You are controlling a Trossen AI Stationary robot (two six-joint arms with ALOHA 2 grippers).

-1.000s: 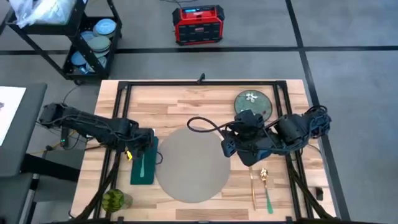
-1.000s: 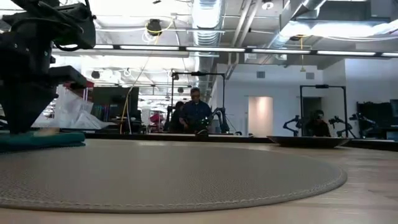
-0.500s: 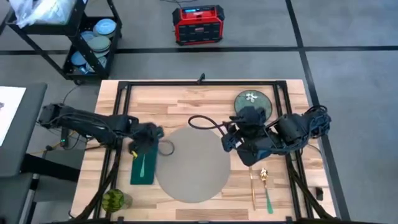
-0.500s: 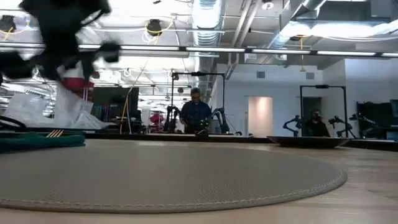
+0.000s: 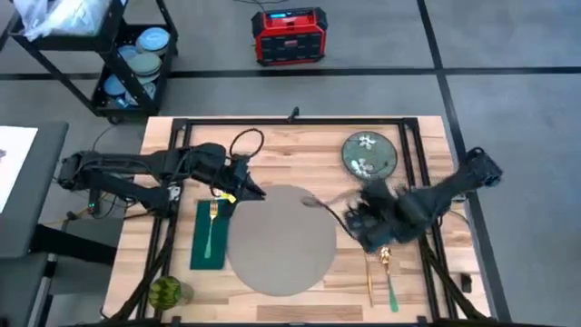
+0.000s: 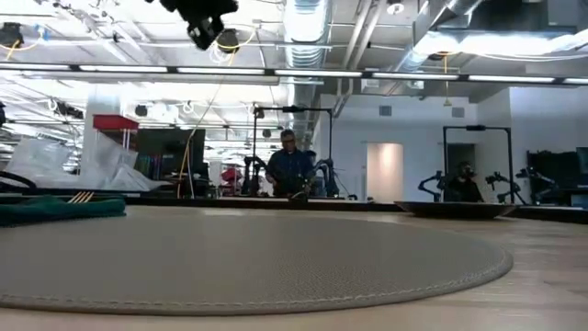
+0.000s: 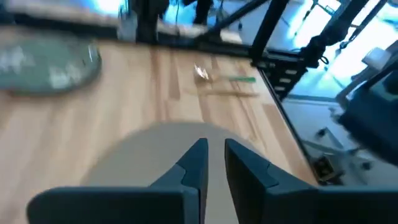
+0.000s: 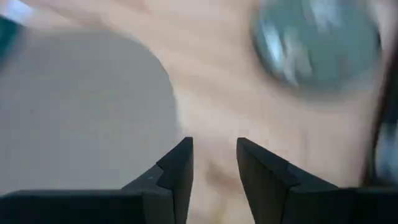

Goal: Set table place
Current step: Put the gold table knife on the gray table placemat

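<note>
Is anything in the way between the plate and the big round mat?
Nothing visible. Bare table wood lies between the plate and the mat. The right claw hangs by the mat's edge below the plate; the left claw is across the mat.

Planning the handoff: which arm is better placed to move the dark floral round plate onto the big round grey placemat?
Right. Its claw sits on the same side as the dark floral round plate; the left claw is across the grey placemat.

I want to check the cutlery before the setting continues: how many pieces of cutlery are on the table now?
3: a fork lying on the green napkin, and a green-handled gold spoon and a plain gold utensil right of the placemat. More may be hidden.
</note>
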